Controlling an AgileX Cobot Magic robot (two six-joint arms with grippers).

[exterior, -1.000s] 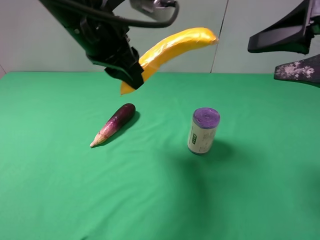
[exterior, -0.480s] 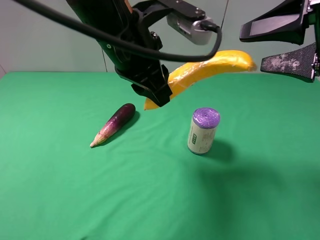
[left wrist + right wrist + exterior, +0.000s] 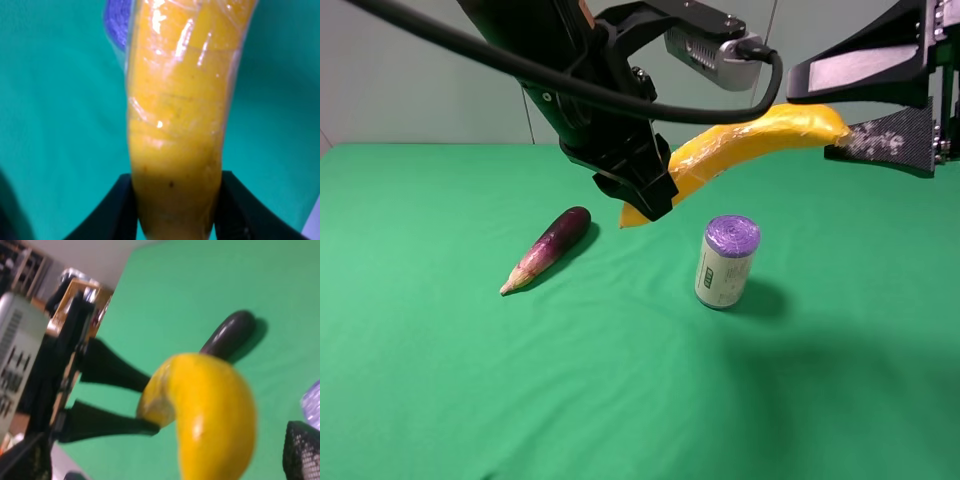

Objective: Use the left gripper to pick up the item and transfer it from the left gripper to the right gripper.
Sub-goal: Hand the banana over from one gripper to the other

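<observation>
The left claw [image 3: 648, 198] is gripping the banana [image 3: 760, 135] by its lower end, high above the counter [image 3: 620, 400], its tip lying between the right claw's [image 3: 820, 112] wide-spread jaws. Releasing before those close would be risking a drop onto the can [image 3: 727, 262].

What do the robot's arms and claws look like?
Both are black. The left gripper has two long, tapered fingers on a thick jointed arm, with a grey boxy module and a looping black cable. The right gripper has long, flat, wedge-shaped fingers, and the lower finger is speckled with whitish marks.
</observation>
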